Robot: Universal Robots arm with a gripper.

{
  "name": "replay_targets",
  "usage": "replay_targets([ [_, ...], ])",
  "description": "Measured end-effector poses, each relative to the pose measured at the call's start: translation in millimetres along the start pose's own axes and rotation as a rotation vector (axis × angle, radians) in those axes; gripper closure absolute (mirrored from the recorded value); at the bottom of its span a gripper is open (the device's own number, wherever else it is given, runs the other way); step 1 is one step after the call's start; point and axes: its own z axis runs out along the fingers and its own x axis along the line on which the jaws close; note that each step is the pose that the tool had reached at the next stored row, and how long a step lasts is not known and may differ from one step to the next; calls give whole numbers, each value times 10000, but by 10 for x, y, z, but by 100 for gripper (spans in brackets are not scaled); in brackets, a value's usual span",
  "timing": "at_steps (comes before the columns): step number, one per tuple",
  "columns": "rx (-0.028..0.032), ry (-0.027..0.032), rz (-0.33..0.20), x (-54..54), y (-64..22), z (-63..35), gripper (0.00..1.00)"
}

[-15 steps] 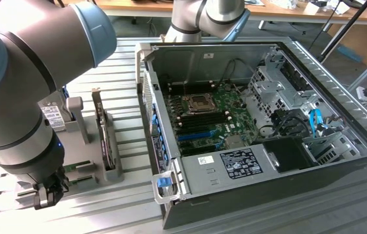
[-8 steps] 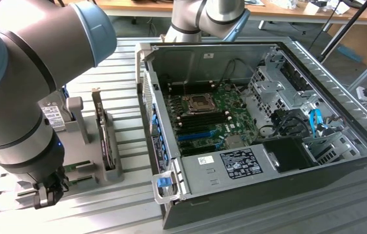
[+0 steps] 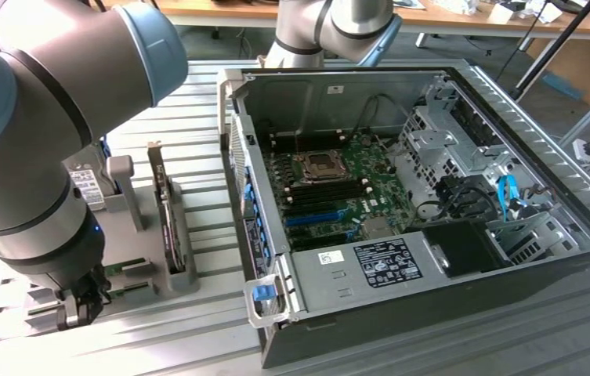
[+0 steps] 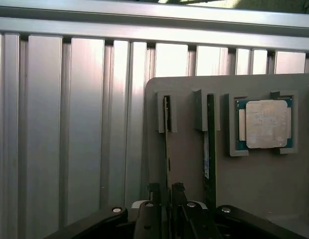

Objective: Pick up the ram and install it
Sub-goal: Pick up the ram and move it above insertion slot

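— Ram (image 4: 167,134) is standing on its edge in the grey holder (image 4: 189,164), isn't it, in the slot nearest the holder's side edge?
— That's it. The tool (image 4: 165,191) is hanging right over that slot, its jaws standing apart, one on each side of the ram. I'm seeing a gap both ways, so nothing is being gripped.
— What's sitting in the holder's next slot?
— A darker card (image 4: 210,149), also on edge. Beyond it a square silver processor chip (image 4: 265,124) is lying flat in the holder's recess.
— And the computer?
— The open case (image 3: 326,94) is sitting on the ribbed metal counter (image 3: 195,149) just beside the holder, toward the exterior view's right, its motherboard (image 3: 342,184) facing up.
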Motion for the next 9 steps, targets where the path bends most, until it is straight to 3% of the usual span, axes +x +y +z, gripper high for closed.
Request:
replay_targets([
  [9, 0, -27, 1, -2, 1, 58, 76],
])
